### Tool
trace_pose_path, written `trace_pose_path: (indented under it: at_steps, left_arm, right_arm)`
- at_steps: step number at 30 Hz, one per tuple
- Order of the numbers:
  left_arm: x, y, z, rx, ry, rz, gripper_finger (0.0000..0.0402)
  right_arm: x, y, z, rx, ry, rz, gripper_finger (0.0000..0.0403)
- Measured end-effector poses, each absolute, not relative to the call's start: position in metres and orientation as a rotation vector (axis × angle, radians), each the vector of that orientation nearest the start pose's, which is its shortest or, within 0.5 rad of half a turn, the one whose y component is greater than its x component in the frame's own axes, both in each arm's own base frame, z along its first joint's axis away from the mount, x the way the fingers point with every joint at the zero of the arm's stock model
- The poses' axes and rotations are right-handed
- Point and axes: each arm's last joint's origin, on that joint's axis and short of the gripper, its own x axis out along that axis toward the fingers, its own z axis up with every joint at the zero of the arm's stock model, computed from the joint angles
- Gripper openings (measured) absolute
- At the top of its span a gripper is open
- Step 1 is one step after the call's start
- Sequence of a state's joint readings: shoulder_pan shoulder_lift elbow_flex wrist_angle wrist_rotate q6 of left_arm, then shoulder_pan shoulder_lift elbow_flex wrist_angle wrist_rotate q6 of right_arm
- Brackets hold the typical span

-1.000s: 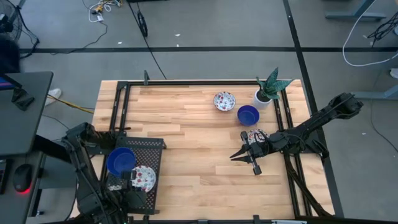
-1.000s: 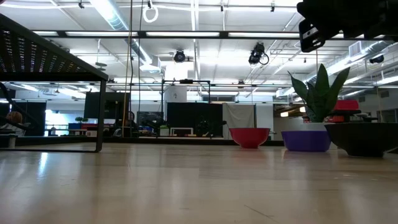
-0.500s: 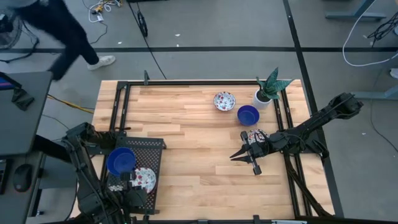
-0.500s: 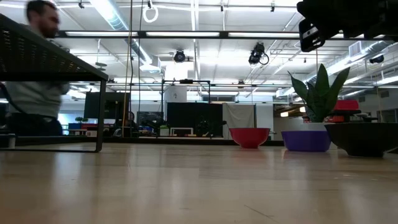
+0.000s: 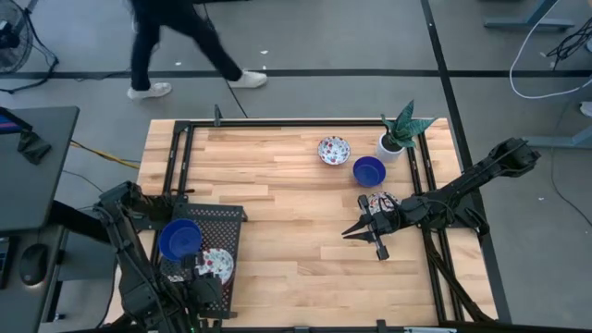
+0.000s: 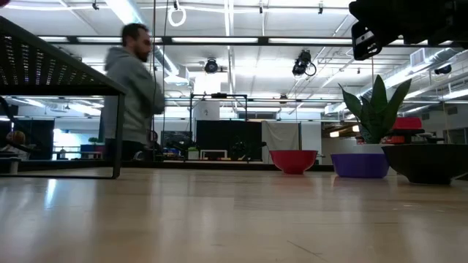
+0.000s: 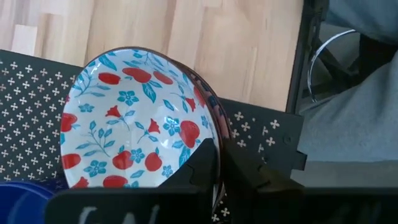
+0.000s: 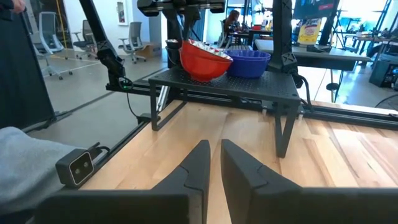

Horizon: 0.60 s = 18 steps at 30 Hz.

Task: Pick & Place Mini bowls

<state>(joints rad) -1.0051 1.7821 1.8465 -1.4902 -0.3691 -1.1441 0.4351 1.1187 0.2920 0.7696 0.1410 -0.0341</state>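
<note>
A black perforated rack stands at the table's near left corner. On it sit a blue mini bowl and a floral mini bowl, whose outside shows red in the right wrist view. My left gripper comes down on the floral bowl's rim. A second floral bowl and a second blue bowl stand on the table at the far right. My right gripper hovers level over the table's right half, pointing at the rack. Its fingers stand a narrow gap apart with nothing between them. My left gripper has the floral bowl's rim between its two fingers, one finger inside the bowl and one outside. The fingers come steeply from above. The bowl rests on the rack, somewhat tilted, its held side higher.
A white pot with a green plant stands at the far right corner beside the two loose bowls. A black frame runs round the table. A person walks on the floor beyond the far edge. Bare wood lies in the table's middle.
My left wrist has rolled a little over the rack without shifting place, and the floral bowl stays where it was. A person has walked from left to right beyond the table's far edge.
</note>
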Motion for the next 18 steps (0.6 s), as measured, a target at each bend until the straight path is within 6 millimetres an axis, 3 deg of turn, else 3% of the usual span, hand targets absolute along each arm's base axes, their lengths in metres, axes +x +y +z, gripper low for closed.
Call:
trace_pose_path:
  at_steps: [13,18]
  left_arm:
    - [0.1885,-0.2714,0.3436,-0.151,1.180,0.191,0.0138]
    - [0.1904,-0.2751,0.3448,-0.197,1.172,0.158,0.0161]
  right_arm:
    - [0.1930,0.0853,0.1959,-0.051,0.050,0.295,0.0040]
    - [0.1930,0.0854,0.1958,-0.051,0.050,0.296,0.0040]
